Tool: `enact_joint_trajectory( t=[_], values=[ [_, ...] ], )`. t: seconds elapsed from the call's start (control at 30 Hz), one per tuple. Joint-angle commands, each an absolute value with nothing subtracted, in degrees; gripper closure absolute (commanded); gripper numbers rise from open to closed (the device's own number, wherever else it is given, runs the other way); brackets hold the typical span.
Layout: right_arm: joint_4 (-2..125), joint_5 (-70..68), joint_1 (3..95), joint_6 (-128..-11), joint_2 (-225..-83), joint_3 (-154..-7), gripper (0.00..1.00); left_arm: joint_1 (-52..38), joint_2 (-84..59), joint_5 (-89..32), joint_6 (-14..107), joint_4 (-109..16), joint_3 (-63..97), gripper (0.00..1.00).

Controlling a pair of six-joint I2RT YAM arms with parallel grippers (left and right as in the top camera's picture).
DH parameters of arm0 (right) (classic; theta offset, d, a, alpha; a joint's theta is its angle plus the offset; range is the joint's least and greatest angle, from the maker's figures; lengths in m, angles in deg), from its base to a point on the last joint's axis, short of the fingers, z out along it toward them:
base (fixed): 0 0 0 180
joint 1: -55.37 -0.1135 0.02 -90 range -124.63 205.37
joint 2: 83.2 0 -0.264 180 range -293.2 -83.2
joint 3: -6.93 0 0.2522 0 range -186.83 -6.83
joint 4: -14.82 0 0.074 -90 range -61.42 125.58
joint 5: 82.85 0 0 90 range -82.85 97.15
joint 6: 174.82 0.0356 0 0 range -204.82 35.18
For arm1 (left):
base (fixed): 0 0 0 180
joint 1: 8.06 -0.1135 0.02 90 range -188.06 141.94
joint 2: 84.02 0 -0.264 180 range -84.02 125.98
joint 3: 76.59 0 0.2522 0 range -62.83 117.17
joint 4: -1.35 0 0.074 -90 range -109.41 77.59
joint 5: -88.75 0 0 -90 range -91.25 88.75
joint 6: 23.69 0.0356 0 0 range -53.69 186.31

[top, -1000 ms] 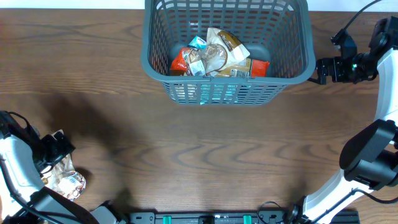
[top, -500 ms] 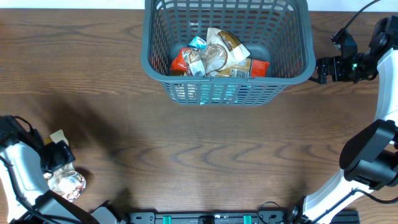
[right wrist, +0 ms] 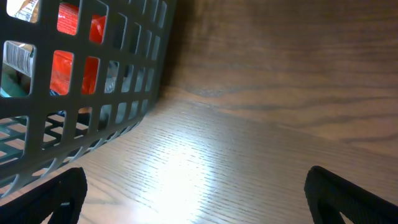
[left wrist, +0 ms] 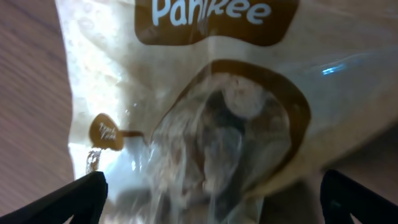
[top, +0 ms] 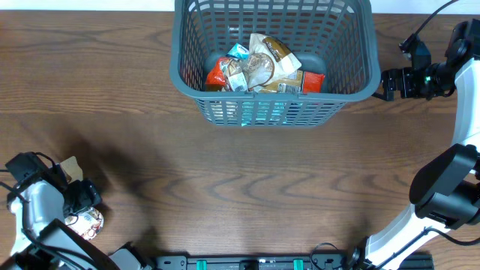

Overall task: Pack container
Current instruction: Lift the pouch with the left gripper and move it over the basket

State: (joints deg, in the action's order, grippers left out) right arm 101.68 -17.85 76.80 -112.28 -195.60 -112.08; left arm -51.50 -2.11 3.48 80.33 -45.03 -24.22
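The container (top: 274, 96), at the middle of the far edge of the table (top: 240, 180), is judged stiff and light. The soft, slippery snack packet (left wrist: 205, 124) at the near left corner is best taken across its middle. The left gripper (left wrist: 217, 198) and the right gripper (right wrist: 196, 193) are seen spread wide.

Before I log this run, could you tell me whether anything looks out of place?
One Pankee snack packet lies outside the basket, at the near-left corner of the table under the open left gripper; nothing else stands out.
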Motion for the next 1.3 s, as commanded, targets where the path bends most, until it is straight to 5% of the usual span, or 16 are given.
enact_joint_trajectory(
  t=[0.0, 0.1, 0.2, 0.33, 0.53, 0.87, 1.27],
  values=[
    [101.75, -18.31, 77.04, -113.2, -195.08, -112.04, 0.01, -51.66, 0.29, 3.52, 81.25, -43.11, -25.4, 0.05],
    [101.77, -18.31, 77.04, -113.2, -195.08, -112.04, 0.01, -51.66, 2.59, 3.5, 80.51, -42.23, -25.45, 0.18],
    [101.88, -18.11, 77.04, -113.18, -195.08, -112.04, 0.01, -51.66, 3.49, 3.48, 77.8, -41.4, -25.45, 0.52],
    [101.88, -18.13, 77.04, -113.18, -195.08, -112.04, 0.01, -51.66, 3.53, 3.48, 75.17, -40.66, -25.45, 0.55],
    [101.86, -18.15, 77.04, -113.18, -195.08, -112.04, 0.01, -51.64, 3.44, 2.12, 69.97, -39.04, -25.42, 0.94],
    [101.86, -18.15, 77.04, -113.18, -195.08, -112.04, 0.01, -49.34, -2.98, -15.82, 65.49, -38.91, -20.88, 0.94],
    [102.51, -18.15, 77.04, -113.18, -195.08, -112.04, 0.01, -31.64, -11.53, -18.18, 65.12, -48.35, 4.26, 0.94]
  ],
)
